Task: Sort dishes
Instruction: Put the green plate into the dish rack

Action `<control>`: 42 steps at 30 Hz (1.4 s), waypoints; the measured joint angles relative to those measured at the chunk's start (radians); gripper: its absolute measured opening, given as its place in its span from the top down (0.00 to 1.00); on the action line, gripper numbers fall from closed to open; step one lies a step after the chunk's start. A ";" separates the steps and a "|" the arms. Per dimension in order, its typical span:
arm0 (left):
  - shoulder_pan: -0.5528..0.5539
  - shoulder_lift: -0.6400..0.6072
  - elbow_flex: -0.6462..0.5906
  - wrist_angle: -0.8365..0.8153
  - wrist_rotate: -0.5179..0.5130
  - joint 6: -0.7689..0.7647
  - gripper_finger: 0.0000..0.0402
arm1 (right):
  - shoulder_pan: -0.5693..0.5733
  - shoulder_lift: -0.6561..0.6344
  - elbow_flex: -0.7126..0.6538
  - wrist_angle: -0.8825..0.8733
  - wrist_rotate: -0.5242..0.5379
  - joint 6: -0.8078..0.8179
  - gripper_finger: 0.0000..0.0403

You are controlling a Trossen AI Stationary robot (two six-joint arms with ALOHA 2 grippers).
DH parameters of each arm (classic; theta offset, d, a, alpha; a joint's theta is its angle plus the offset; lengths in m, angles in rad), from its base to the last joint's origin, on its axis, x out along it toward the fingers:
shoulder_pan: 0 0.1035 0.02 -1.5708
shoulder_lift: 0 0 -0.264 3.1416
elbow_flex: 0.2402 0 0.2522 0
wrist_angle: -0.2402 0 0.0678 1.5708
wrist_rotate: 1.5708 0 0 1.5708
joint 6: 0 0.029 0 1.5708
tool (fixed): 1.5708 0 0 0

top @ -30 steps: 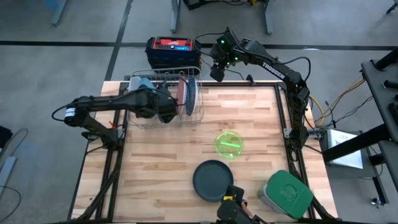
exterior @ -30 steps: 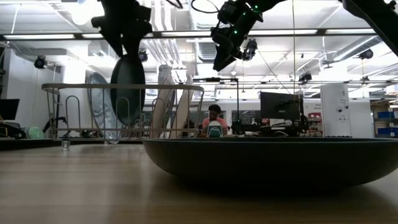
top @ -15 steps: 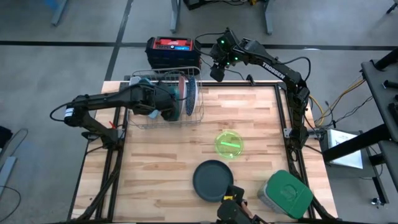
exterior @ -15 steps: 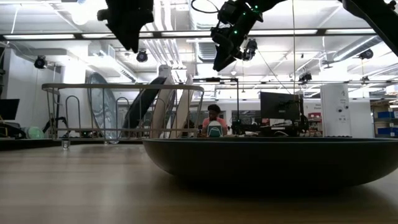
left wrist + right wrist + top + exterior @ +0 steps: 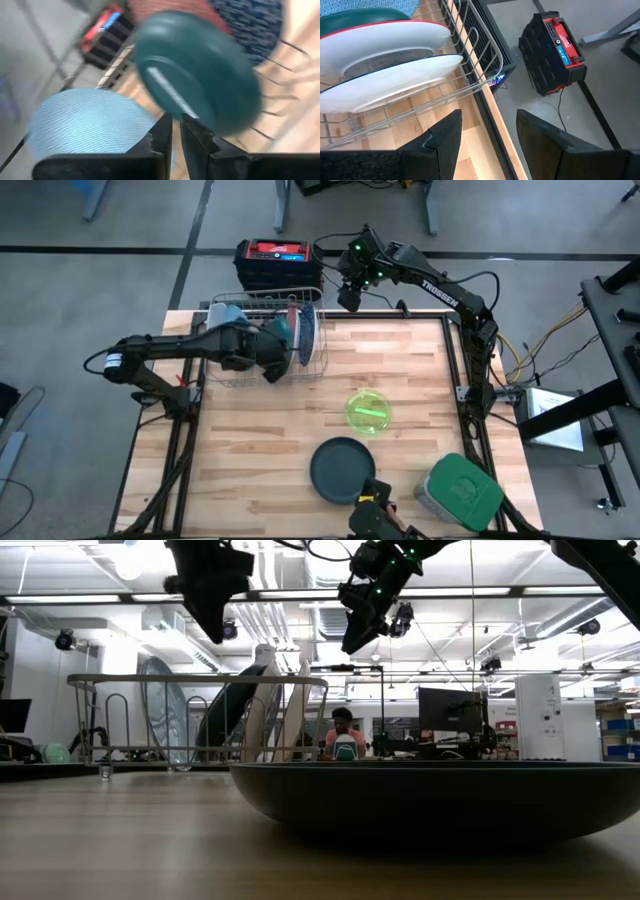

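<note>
My left claw [image 5: 172, 131] is closed and empty beside the teal dish [image 5: 197, 75] at frame centre, so I should back straight out of the rack [image 5: 305, 370].

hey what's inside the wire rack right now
Upright in the wire metal rack: a light blue plate, a leaning teal dish, a reddish plate, white plates. Their lower halves overlap, hidden.

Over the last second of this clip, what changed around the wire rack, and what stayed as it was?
The left pincer let go of the dark teal dish, which dropped into the wire rack and now leans there against the other dishes. The pincer stayed close by and shut empty. The right pincer, open beyond the table's far edge, the lime green dish and the dark plate did not move.
</note>
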 joint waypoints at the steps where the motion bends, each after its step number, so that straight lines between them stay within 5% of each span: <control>1: -0.006 0.000 -0.014 0.027 0.023 0.034 0.94 | 0.000 0.000 0.000 0.000 0.000 0.000 0.56; 8: -0.060 -0.027 -0.157 0.196 0.180 0.374 1.00 | 0.000 0.000 -0.014 0.000 0.000 -0.004 0.56; 14: -0.058 -0.076 -0.272 0.497 0.315 0.554 1.00 | 0.000 0.000 -0.041 0.000 -0.001 -0.005 0.56; 30: -0.010 -0.073 -0.350 0.643 0.261 0.443 1.00 | 0.000 0.000 -0.059 0.000 -0.001 0.008 0.56; 42: -0.008 -0.071 -0.299 0.367 -0.027 0.262 1.00 | 0.000 0.000 -0.059 0.000 -0.001 0.022 0.56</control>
